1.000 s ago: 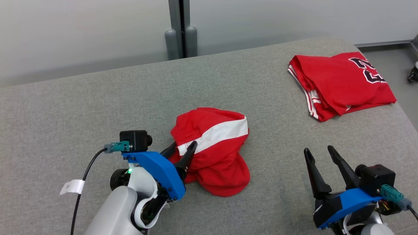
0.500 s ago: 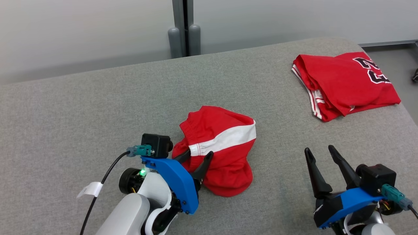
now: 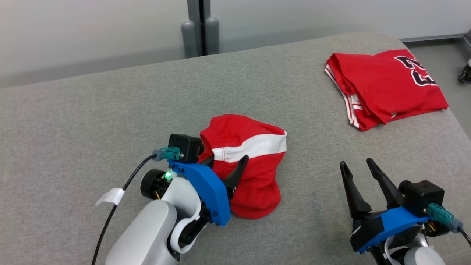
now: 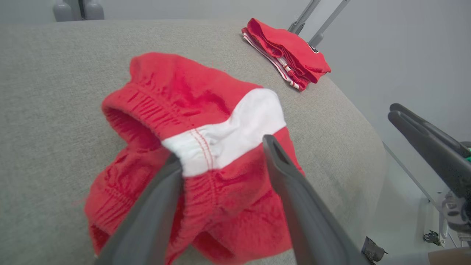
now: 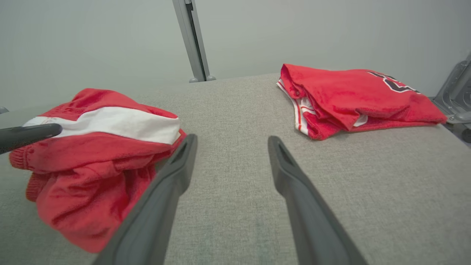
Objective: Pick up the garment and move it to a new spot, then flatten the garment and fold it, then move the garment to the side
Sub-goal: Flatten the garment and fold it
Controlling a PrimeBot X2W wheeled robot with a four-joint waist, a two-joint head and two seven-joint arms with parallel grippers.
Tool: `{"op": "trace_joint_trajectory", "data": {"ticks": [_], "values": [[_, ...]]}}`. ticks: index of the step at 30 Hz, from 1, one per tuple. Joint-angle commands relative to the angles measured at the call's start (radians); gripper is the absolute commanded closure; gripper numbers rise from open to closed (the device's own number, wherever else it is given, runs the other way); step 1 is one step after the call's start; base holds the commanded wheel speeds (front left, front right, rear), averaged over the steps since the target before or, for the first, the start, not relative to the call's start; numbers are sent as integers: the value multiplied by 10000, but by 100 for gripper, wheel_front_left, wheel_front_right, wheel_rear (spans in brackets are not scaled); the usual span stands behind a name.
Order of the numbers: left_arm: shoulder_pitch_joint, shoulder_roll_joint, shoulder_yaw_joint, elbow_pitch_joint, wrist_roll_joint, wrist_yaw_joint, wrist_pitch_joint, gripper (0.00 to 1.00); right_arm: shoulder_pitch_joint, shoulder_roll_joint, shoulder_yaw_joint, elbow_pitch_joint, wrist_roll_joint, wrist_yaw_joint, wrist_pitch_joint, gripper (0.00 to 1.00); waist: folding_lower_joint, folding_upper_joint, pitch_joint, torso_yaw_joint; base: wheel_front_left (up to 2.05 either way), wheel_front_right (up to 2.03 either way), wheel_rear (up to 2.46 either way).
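Note:
The garment (image 3: 254,147) is a crumpled pair of red shorts with a white stripe, lying in a heap at the middle of the grey table (image 3: 110,110). My left gripper (image 3: 228,159) is open and lies at the heap's left side. In the left wrist view the left gripper (image 4: 222,150) has one finger on each side of the white waistband part of the garment (image 4: 206,110). My right gripper (image 3: 356,162) stands open over bare table to the right. In the right wrist view the right gripper (image 5: 232,139) is empty and the garment (image 5: 95,147) is to its left.
A folded red jersey (image 3: 386,86) with black numbers lies at the table's far right corner, also the jersey (image 5: 349,95) ahead of the right gripper. The table's right edge drops to the floor just beyond it. A grey post (image 3: 198,29) stands behind the table.
My left gripper has moved right and further onto the garment, and the heap has bunched up and shifted slightly right. The right gripper has stayed in place. The camera has shifted a little.

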Motion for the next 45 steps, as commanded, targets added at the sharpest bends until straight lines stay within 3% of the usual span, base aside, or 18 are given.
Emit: {"op": "trace_joint_trajectory", "data": {"ticks": [1, 2, 3, 4, 11, 16, 22, 29, 35, 41, 45], "values": [[-266, -41, 37, 189, 35, -27, -115, 0, -128, -26, -6, 36, 36, 3, -59, 0, 0, -1, 36, -81, 0, 0, 0], [-368, -27, 6, 310, 84, -66, -149, 0, -148, -26, -11, 54, 50, 2, -86, 0, 0, -1, 63, -138, 0, 0, 0], [-460, -46, 2, 377, 80, -111, -254, 23, -167, -28, -25, 74, 76, 2, -107, 0, 0, -1, 81, -178, 0, 0, 0], [-555, -63, -9, 447, 99, -135, -363, 100, -183, -28, -36, 92, 104, 2, -120, 0, 0, -1, 101, -217, 0, 0, 0], [-1365, 64, -316, 405, 563, -439, -1688, 100, -195, -28, -108, 264, 186, 2, -262, 0, 0, -1, 101, -288, 0, 0, 0], [-2947, 423, -893, 94, 874, -552, -2731, 100, -290, -26, -72, 309, 217, 2, -305, 0, 0, -1, 117, -210, 0, 0, 0], [-5368, 1248, -1876, -449, -519, -555, -3394, 100, -476, -26, 190, 397, 311, 2, -326, 0, 0, -1, 129, -367, 0, 0, 0], [-7126, 3313, -3788, -2387, -3559, -534, -3738, 100, -405, -25, 263, 617, 445, 3, -545, 0, 0, -1, 90, -576, 0, 0, 0], [-6217, 5091, -5203, -3830, -5956, -533, -3256, 100, -238, -26, 131, 649, 443, 2, -616, 0, 0, -1, 93, -160, 0, 0, 0], [-4917, 6754, -6678, -3255, -6206, -534, -2203, 100, -260, -28, 193, 549, 298, 3, -467, 0, 0, -1, 11, 466, 0, 0, 0], [-4313, 7120, -6987, -2232, -5340, -213, -2130, 100, -224, -28, 209, 484, 222, 2, -352, 0, 0, -1, -67, 859, 0, 0, 0]]}}
